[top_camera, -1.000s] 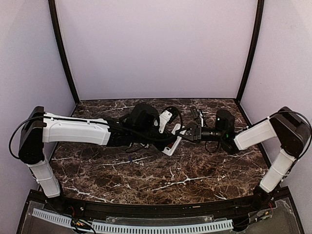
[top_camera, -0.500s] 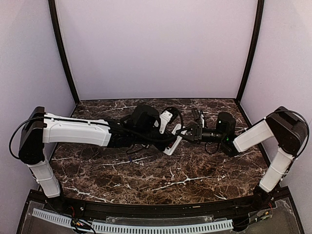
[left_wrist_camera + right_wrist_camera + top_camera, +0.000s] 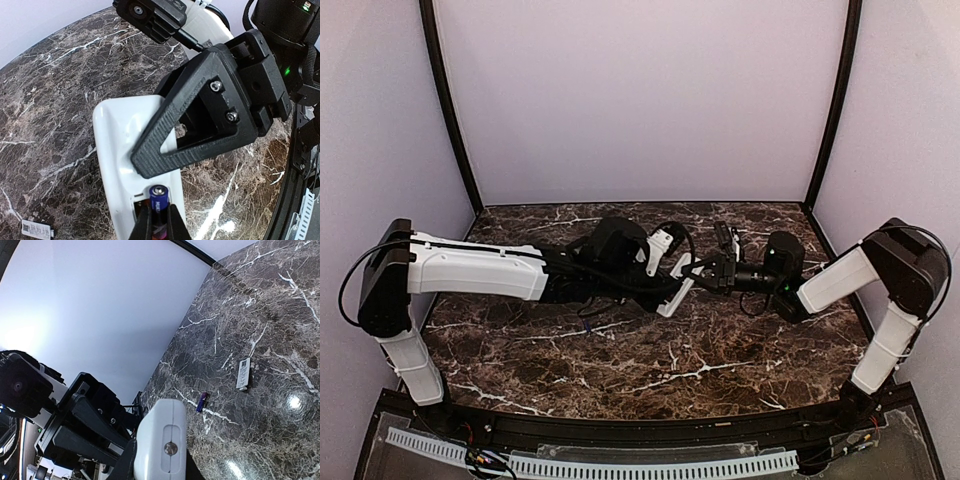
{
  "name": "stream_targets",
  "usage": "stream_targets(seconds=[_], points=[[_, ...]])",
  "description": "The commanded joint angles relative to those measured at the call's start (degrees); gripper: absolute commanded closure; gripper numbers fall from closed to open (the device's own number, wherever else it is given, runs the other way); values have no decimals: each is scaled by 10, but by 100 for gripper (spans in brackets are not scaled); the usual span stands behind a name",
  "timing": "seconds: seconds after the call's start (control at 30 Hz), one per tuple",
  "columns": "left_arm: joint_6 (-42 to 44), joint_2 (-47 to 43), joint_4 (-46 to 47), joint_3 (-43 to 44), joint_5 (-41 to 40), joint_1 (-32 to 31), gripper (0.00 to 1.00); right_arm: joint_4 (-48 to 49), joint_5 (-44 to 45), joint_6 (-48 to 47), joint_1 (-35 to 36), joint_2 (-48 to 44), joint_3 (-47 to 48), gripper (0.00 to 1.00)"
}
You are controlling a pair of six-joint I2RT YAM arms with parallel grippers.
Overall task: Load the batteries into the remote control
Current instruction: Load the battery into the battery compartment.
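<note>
Left gripper [image 3: 160, 216] narrow, clamped on a battery [image 3: 159, 199], purple, standing end-up at the open bay at the near end of the remote control [image 3: 114, 150]. Right gripper [image 3: 159, 466] pinched on the remote control from the far end; one black ribbed triangular finger [image 3: 200, 125] lies across its white back, the other finger is hidden under it. Both grippers meet at mid-table in the top view, remote held off the marble between them. Table [image 3: 620, 370] is dark veined marble: broad bare stretch from the grippers to the near edge, a narrower strip behind them up to the back wall [image 3: 640, 100], and bare marble on the left and right sides under the arms. Black frame posts stand at the two back corners. Second battery [image 3: 201, 401] lies flat on the marble, well apart from both grippers. White tab [image 3: 243, 374], small and oblong, lies flat near that second battery, not touching it.
</note>
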Motion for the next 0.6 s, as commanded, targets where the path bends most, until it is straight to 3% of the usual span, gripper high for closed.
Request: stream_targets(seconds=[0.0,0.57], points=[[-9,3,-63,-24,0,6,99,84,-30,10,9,-4,5,100],[3,27,-155,-18,43,5,100,74,-33,-17,6,-30,13,100]])
